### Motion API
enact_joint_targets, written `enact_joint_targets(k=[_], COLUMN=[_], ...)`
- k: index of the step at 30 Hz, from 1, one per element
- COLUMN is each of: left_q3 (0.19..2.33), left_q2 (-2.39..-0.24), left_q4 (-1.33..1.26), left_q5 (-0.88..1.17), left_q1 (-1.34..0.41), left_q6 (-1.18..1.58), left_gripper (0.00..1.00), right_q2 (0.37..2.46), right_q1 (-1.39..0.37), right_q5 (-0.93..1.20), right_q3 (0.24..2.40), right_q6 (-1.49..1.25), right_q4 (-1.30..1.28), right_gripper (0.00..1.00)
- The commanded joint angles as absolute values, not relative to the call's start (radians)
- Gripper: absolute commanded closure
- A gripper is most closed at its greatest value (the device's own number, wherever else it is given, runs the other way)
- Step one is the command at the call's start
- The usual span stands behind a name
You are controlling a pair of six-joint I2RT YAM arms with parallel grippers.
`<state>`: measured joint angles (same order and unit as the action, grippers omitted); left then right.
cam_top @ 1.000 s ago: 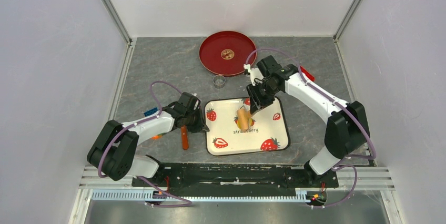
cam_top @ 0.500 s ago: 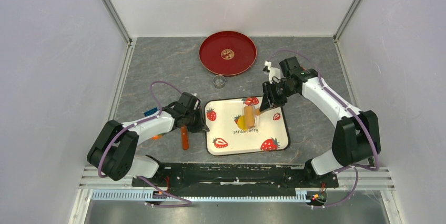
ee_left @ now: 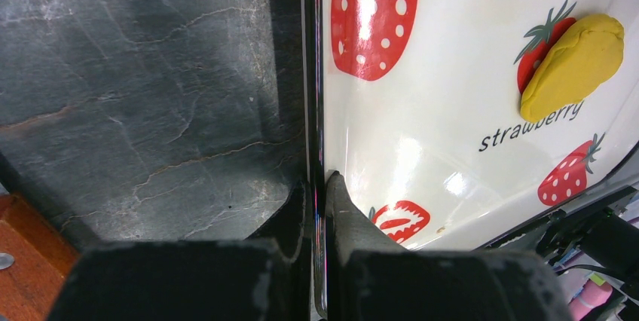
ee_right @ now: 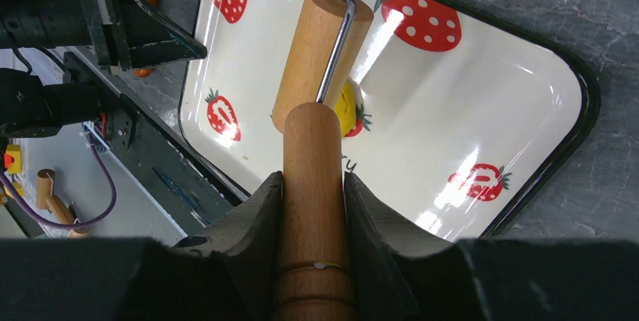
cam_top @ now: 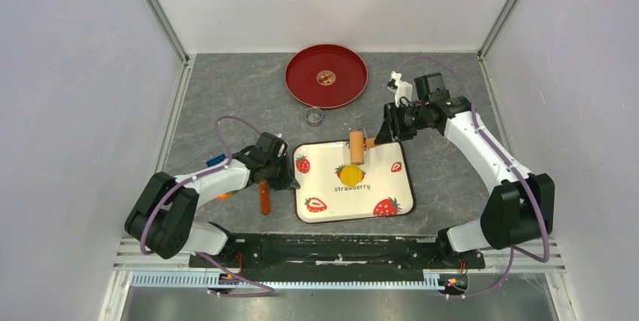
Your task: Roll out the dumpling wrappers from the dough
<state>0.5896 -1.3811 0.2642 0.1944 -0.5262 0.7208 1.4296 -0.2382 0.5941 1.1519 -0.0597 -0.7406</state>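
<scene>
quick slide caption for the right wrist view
Right jaws shut on the roller handle, drum near the yellow dough on the strawberry tray.

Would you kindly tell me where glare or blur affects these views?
Left wrist: white glare streaks on the glossy tray, left claw blurred. Right wrist: glare patches on the tray beyond the rolling pin, right claw dark, soft. Top external: evenly lit, sharp.

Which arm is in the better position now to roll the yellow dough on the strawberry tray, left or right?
Right. The right claw grips the rolling pin by its handle, the roller just beyond the dough. The left claw is clamped on the tray edge, likely steadying it.
</scene>
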Motion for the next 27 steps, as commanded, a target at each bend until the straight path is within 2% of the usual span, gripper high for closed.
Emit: enact_joint_targets(k=[1, 6, 15, 27], left_q3=[0.572, 0.570, 0.572, 0.570], left_q2=[-1.417, -1.416, -1.417, -1.416], left_q4=[0.341, 0.342, 0.342, 0.343], left_q5=[0.080, 0.078, 0.080, 0.078], left_q1=[-0.533, -0.532, -0.532, -0.532], left_q6=[0.709, 0.709, 0.709, 0.709], left_gripper=[0.98, 0.98, 0.98, 0.98], right_q2=[1.410, 1.466, 1.556, 1.641], right_q1=[-0.243, -0.338, -0.553, -0.612], right_q5=[0.614, 0.430, 0.160, -0.099], right_q3=[1.241, 1.313, 1.382, 1.344], right_q6=[-0.051, -0.010, -0.058, -0.071], right_q4=[-0.754, -0.892, -0.960, -0.986], right_gripper=[1.00, 1.00, 1.00, 1.00])
